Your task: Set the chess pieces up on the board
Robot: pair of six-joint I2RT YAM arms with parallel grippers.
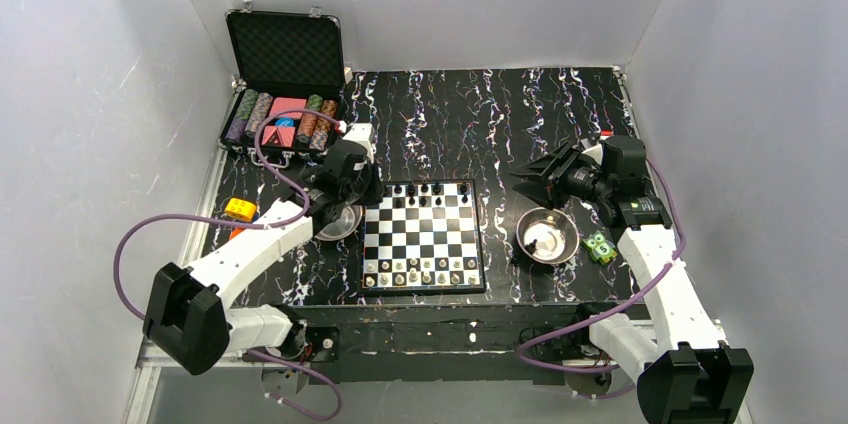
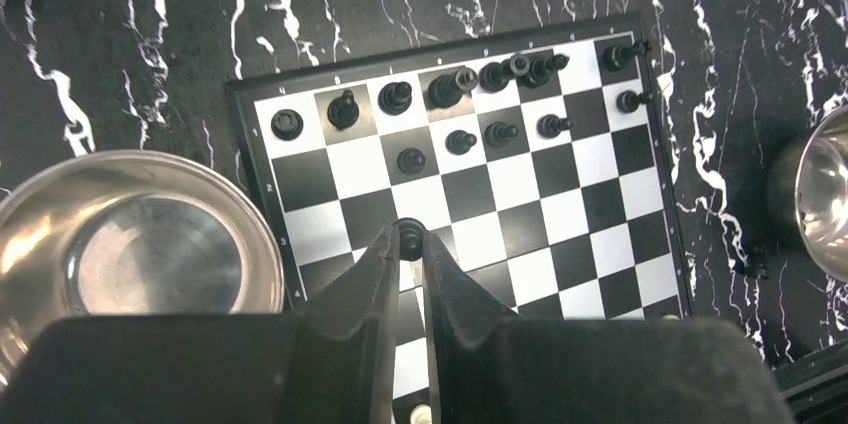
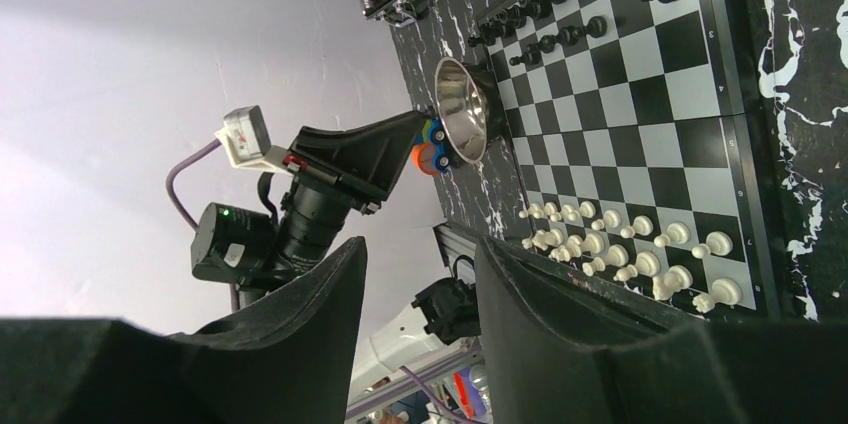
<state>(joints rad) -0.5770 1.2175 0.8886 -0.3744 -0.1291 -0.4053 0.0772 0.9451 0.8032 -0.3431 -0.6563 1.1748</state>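
Note:
The board (image 1: 423, 236) lies at the table's middle, with black chess pieces (image 1: 432, 189) on its far rows and white chess pieces (image 1: 420, 270) on its near rows. My left gripper (image 2: 408, 244) hangs over the board's left part (image 2: 600, 204), shut on a small black piece (image 2: 408, 236) pinched at its fingertips. In the top view that gripper (image 1: 352, 194) sits by the board's far left corner. My right gripper (image 3: 420, 249) is turned sideways, open and holding nothing. It hovers right of the board (image 1: 528, 176), above the table. The white pieces (image 3: 620, 249) show beyond it.
A steel bowl (image 1: 338, 221) stands left of the board under my left arm, and another bowl (image 1: 547, 235) stands to its right. A black case of poker chips (image 1: 285, 94) is at the back left. A yellow object (image 1: 240, 209) and a green toy (image 1: 600, 247) flank the bowls.

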